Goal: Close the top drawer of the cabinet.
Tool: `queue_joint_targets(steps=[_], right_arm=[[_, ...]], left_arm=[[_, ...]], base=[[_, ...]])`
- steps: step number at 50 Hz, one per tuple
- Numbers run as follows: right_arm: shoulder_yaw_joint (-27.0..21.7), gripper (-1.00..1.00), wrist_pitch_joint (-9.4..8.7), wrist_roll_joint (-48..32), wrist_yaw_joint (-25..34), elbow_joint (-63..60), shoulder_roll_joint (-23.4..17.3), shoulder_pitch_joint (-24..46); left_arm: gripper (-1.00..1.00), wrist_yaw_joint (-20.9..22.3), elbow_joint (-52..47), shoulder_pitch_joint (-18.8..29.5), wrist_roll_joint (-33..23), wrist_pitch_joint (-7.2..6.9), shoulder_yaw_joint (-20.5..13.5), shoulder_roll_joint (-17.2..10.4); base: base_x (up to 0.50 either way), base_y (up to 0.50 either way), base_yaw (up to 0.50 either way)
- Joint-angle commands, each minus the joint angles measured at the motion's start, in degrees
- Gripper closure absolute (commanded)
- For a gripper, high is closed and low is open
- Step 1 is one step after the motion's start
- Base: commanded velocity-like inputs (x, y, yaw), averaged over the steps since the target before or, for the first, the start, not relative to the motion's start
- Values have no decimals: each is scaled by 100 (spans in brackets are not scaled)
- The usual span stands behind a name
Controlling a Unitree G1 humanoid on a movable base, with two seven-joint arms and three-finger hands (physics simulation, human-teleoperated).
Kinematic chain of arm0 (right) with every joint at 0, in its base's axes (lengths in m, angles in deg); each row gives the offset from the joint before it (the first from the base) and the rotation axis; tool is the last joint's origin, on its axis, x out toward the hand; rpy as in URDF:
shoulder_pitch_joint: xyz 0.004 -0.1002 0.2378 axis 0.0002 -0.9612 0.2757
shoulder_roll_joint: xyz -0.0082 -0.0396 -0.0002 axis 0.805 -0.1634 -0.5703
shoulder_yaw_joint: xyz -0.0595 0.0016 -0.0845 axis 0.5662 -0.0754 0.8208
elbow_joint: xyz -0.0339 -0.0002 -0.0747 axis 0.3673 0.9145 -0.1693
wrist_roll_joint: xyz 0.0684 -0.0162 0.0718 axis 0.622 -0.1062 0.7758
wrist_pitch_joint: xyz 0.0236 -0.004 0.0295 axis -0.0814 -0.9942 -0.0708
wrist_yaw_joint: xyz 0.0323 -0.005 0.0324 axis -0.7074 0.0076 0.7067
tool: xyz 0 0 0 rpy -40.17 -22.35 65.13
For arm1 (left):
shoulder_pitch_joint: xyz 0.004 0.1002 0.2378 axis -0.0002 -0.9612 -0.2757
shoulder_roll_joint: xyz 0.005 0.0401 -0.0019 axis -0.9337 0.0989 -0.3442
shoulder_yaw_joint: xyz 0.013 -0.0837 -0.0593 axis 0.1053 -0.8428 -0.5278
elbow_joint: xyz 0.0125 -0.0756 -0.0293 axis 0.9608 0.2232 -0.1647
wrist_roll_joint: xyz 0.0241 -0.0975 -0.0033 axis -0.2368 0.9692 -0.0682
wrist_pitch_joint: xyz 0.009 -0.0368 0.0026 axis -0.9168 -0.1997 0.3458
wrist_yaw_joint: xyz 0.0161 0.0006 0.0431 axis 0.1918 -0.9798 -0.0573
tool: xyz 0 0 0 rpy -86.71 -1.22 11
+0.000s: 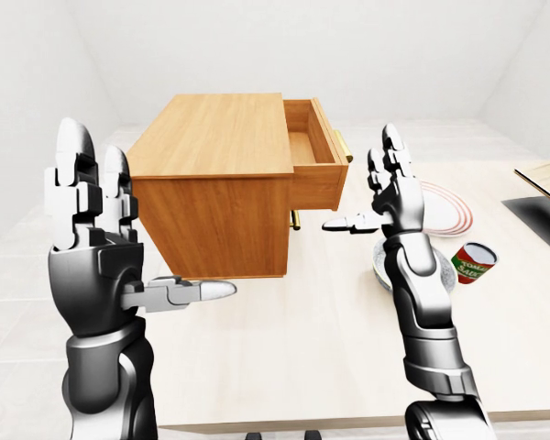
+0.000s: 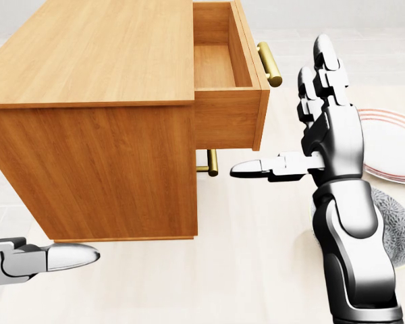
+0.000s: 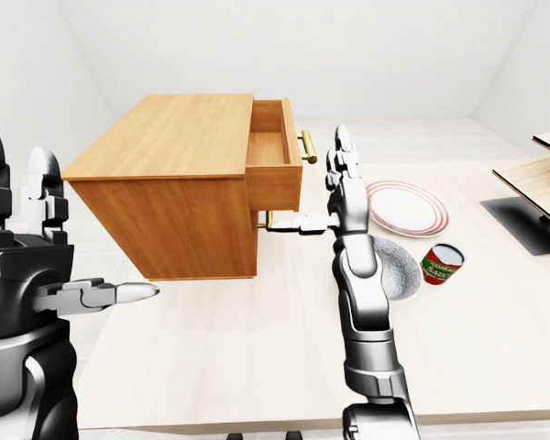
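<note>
Nearest us, at about 8 o'clock in the left-eye view, our left robot hand (image 1: pixel 92 229) is raised, fingers spread and holding nothing. Further out, near 3 o'clock in the head view, our right robot hand (image 2: pixel 304 138) stands upright with fingers apart, thumb pointing toward the cabinet (image 2: pixel 94 115), close to the drawer face but not touching it. Beyond, toward 12 o'clock, the top drawer (image 2: pixel 226 81) hangs well out, its brass handle (image 2: pixel 270 64) untouched. We judge the closing push not yet begun.
</note>
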Motion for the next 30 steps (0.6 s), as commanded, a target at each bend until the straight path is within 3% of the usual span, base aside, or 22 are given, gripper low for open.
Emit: queue_joint_targets(steps=[1,30], right_arm=[[95,-100,0,56,-4,602,71,86],[69,-100,0,158,-138,2285,29,859]], left_arm=[[-100,31,28,-26,-49,0,26,11],[-100,108,67,-24,-190,0,109,15]], base=[[0,0,0],[0,0,0]])
